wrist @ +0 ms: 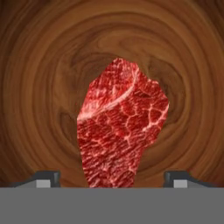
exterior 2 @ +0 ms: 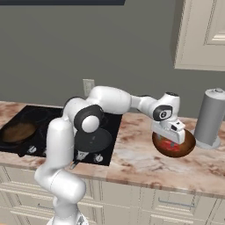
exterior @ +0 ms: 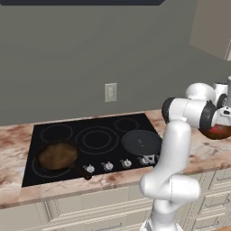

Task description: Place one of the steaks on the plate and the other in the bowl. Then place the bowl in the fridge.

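I see my claw (wrist: 112, 178) spread wide, its tips apart on either side of a steak (wrist: 122, 127) without touching it. The steak lies just ahead of the claw, inside the bowl (exterior 2: 174, 145), which sits on the counter (exterior 2: 140, 162) right under it. Beyond the bowl stands a grey canister (exterior 2: 210, 116).

Red steak (wrist: 122, 131) flat in wooden bowl (wrist: 39, 65) — fingers (wrist: 43, 178) spread wide either side.
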You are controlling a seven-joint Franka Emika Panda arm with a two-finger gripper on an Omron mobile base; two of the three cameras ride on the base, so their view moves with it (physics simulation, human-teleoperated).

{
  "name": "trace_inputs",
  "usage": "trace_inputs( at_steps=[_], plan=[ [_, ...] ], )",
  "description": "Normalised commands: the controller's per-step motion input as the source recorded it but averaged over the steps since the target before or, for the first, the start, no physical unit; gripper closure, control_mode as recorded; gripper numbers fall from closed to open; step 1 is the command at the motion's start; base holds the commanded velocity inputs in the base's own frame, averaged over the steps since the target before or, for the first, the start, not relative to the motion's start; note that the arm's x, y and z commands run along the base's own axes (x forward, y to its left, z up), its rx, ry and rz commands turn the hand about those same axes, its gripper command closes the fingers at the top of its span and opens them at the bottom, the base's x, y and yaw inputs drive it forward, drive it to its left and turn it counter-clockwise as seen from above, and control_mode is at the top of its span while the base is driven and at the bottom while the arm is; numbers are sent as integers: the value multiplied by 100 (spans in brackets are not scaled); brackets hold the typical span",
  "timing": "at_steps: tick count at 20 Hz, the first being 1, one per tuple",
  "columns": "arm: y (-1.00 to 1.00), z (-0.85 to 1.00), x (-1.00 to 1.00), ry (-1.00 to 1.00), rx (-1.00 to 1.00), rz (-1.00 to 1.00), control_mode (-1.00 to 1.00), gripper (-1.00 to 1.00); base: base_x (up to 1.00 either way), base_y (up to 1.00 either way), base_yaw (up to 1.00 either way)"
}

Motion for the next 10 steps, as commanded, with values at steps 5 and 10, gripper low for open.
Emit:
trace_inputs(
  at_steps=[5, 10],
  plan=[
    [2, 20, -20, -6, 0, 0, -100, -100, 0, 0, 0],
    [26, 42, -49, -13, -3, 0, -100, -100, 0, 0, 0]
  ],
)
